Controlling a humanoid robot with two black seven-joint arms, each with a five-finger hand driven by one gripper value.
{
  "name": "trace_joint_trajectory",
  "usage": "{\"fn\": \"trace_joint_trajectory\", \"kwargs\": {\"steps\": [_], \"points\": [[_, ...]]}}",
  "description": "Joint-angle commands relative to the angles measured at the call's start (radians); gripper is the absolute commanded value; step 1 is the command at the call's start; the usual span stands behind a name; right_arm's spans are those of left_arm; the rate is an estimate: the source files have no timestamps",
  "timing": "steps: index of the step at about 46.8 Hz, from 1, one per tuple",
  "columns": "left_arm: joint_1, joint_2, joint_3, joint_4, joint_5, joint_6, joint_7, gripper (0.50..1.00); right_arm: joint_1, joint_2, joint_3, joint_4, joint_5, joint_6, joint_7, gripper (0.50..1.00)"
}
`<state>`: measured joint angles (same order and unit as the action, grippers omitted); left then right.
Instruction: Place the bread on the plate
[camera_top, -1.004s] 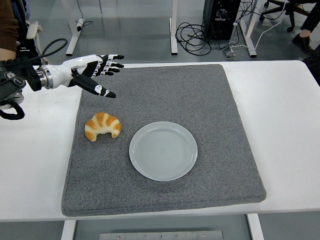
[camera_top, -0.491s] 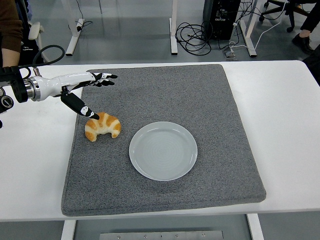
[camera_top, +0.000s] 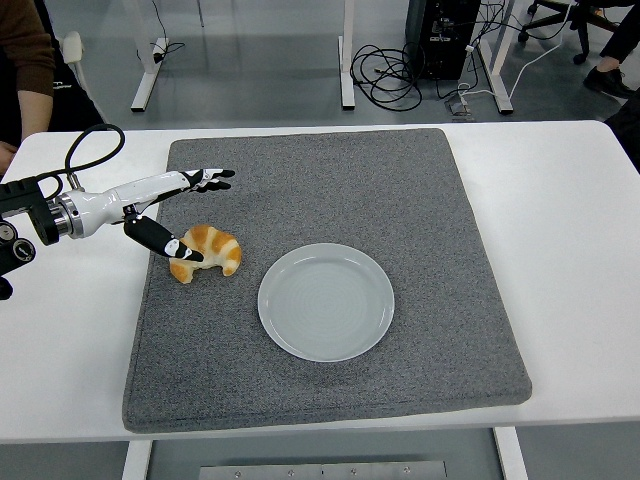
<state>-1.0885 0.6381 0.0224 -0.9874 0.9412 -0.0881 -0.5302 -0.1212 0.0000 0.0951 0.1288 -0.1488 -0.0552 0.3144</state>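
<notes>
A golden croissant (camera_top: 210, 250) lies on the left part of the grey mat (camera_top: 330, 170). Just right of it sits an empty pale plate (camera_top: 326, 301). My left hand (camera_top: 190, 210) reaches in from the left, low over the mat, with its fingers spread. Its thumb tip hovers over the croissant's left part, while the other fingers (camera_top: 212, 177) point right, behind the bread. Nothing is held. The right arm is out of the picture.
The mat covers the middle of the white table (camera_top: 570, 220). A person's sleeve (camera_top: 25, 50) shows at the top left corner. Cables and desk legs lie on the floor beyond the table.
My left hand has dropped and drawn back toward me and to the left, coming down around the croissant; its thumb is now above the bread. Croissant and plate have not moved.
</notes>
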Motion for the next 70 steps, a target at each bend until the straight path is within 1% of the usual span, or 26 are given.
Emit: {"fn": "trace_joint_trajectory", "kwargs": {"steps": [1,7,16,27,36,48,55,59,70], "points": [[0.018,-0.001,-0.001,0.001,0.028,0.024,-0.007,0.966,0.0,0.0,0.0,0.0,0.0,0.0,0.0,1.0],[0.038,-0.005,0.001,0.003,0.054,0.071,-0.019,0.966,0.0,0.0,0.0,0.0,0.0,0.0,0.0,1.0],[0.056,-0.008,-0.001,0.012,0.053,0.096,-0.025,0.965,0.003,0.0,0.0,0.0,0.0,0.0,0.0,1.0],[0.075,-0.044,-0.001,0.047,0.051,0.151,-0.027,0.965,0.003,0.0,0.0,0.0,0.0,0.0,0.0,1.0],[0.091,-0.075,-0.002,0.089,0.047,0.169,-0.05,0.963,0.003,0.0,0.0,0.0,0.0,0.0,0.0,1.0],[0.107,-0.107,-0.002,0.135,0.041,0.172,-0.053,0.963,0.003,0.0,0.0,0.0,0.0,0.0,0.0,1.0],[0.116,-0.132,-0.002,0.167,0.037,0.202,-0.071,0.963,0.003,0.0,0.0,0.0,0.0,0.0,0.0,1.0],[0.134,-0.147,-0.004,0.188,0.037,0.205,-0.074,0.963,0.003,0.0,0.0,0.0,0.0,0.0,0.0,1.0],[0.147,-0.158,-0.002,0.193,0.037,0.226,-0.081,0.936,0.003,0.0,0.0,0.0,0.0,0.0,0.0,1.0]]}}
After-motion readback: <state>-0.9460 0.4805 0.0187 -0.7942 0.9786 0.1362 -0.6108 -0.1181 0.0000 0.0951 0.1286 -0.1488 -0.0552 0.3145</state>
